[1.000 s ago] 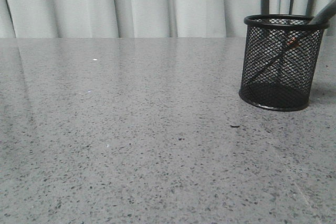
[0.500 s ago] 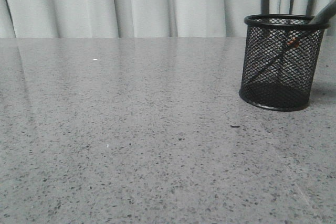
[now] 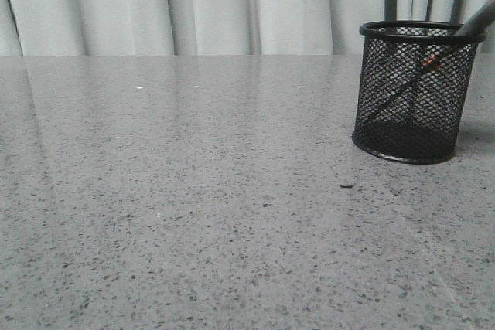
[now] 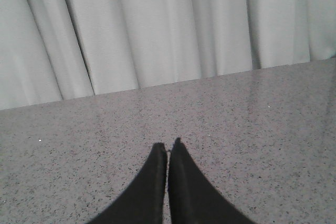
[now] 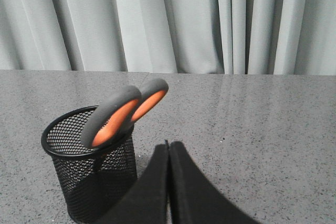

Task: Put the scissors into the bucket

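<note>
We are seeing the grey-and-orange-handled scissors (image 5: pixel 123 114) leaning inside the black wire-mesh bucket (image 5: pixel 89 182) at lower left; both the left gripper (image 4: pixel 168 148) and the right gripper (image 5: pixel 168 148) are pressed closed, holding nothing, so we are judging it best to back away without nudging the rim.

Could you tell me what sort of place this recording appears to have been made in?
Probably an indoor test bench or lab setup rather than a home. A bare grey speckled table stands before a plain pale curtain, and the only items are a mesh bucket holding scissors.

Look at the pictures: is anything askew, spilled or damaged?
Nothing stands out. The scissors lean blades-down in the upright bucket, handles above its rim. Both grippers, left and right, are shut and empty.
</note>
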Robot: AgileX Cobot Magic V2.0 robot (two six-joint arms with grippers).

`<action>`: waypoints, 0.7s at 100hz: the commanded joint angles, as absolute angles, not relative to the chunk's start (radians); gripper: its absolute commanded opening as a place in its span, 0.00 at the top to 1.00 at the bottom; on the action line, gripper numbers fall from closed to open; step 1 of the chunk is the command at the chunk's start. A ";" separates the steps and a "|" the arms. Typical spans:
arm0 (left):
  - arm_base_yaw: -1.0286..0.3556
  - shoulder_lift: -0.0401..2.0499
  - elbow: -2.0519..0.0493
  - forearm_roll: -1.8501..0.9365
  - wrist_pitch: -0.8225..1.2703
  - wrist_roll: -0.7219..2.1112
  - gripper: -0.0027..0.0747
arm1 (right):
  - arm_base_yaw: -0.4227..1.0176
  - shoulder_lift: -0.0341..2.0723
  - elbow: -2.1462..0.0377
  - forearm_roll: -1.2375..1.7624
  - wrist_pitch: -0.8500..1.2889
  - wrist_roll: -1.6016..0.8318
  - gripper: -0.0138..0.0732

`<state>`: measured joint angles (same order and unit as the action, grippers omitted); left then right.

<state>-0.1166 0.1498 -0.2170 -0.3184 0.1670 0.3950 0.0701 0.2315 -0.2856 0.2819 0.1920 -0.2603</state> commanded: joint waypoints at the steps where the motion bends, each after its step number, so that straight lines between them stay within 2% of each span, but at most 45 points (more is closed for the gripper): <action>1: -0.115 0.159 -0.244 -0.333 0.085 0.384 0.99 | 0.073 0.239 -0.311 0.285 0.108 -0.264 0.92; 24: -0.115 0.156 -0.237 -0.276 0.082 0.363 0.99 | 0.073 0.239 -0.311 0.285 0.108 -0.264 0.92; 41: -0.114 0.084 -0.135 0.033 -0.014 0.047 0.99 | 0.073 0.239 -0.311 0.285 0.108 -0.264 0.92; 70: -0.111 -0.030 0.020 0.000 0.000 0.029 0.99 | 0.073 0.239 -0.311 0.285 0.108 -0.264 0.92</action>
<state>-0.1144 -0.0034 0.0000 0.0189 0.0883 0.0458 0.0701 0.2315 -0.2856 0.2819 0.1913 -0.2603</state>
